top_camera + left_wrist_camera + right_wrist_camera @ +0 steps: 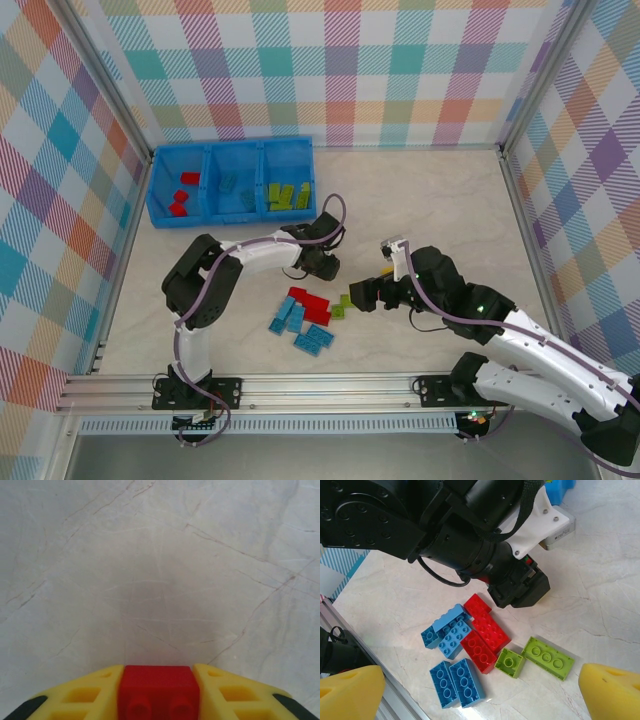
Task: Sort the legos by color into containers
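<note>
Containers (200, 221): bright blue three-bin tray, upright, at the table's 11 o'clock. It holds red bricks (183, 195) in the left bin, light blue bricks (230, 185) in the middle and lime green bricks (288, 194) in the right. Loose legos (315, 310) lie mostly studs down, toward 6 o'clock: three red touching, several blue at their 7 o'clock, two green at their 3 o'clock. One red brick (159, 692) is clamped in the left gripper (159, 677).
</note>
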### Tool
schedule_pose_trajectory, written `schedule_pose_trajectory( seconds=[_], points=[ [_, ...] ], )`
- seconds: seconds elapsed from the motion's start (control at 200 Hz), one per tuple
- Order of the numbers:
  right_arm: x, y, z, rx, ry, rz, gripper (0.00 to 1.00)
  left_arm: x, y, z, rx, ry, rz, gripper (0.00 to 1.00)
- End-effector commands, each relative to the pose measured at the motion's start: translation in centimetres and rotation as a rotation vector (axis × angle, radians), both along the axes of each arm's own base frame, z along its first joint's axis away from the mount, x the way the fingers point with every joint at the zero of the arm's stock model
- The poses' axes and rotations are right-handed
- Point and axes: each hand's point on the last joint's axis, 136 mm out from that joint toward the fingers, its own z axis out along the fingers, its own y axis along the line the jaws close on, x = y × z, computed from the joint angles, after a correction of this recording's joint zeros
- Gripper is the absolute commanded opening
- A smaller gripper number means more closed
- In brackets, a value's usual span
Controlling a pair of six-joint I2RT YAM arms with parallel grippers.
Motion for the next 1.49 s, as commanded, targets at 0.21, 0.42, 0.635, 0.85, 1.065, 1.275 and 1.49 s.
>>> schedule_pose_trajectory(
  seconds=[0.21, 0.42, 0.635, 0.85, 1.065, 1.275, 1.49],
  points=[
    [0.1, 0.3, 0.8, 0.048, -0.005, -0.003, 1.00, 5.2, 7.5, 16.2, -0.237, -0.327, 0.240, 0.28],
    [0.1, 0.7, 0.8, 0.062, -0.003, 0.007, 1.00, 11.5, 22.0, 21.9, -0.174, -0.509, 0.596, 0.29],
    [-0.2, 0.8, 0.6, 0.067, 0.006, 0.016, 1.00, 16.6, 34.5, 19.1, -0.120, -0.490, 0.915, 0.30],
    [-0.4, 0.4, 0.4, 0.056, 0.017, 0.012, 1.00, 19.4, 40.4, 16.3, -0.074, -0.450, 1.034, 0.33],
    [0.7, 0.2, 0.1, 0.020, 0.005, -0.035, 1.00, 19.9, 39.9, 17.3, -0.148, -0.443, 1.013, 0.67],
    [2.2, 1.2, -2.3, -0.127, 0.031, -0.015, 1.00, 15.7, 36.5, 24.8, -0.323, -0.534, 0.943, 0.71],
    [4.4, 1.0, -6.6, -0.567, -0.187, 0.256, 1.00, 5.6, 24.5, 31.8, -0.308, -0.649, 0.471, 0.76]
  ],
)
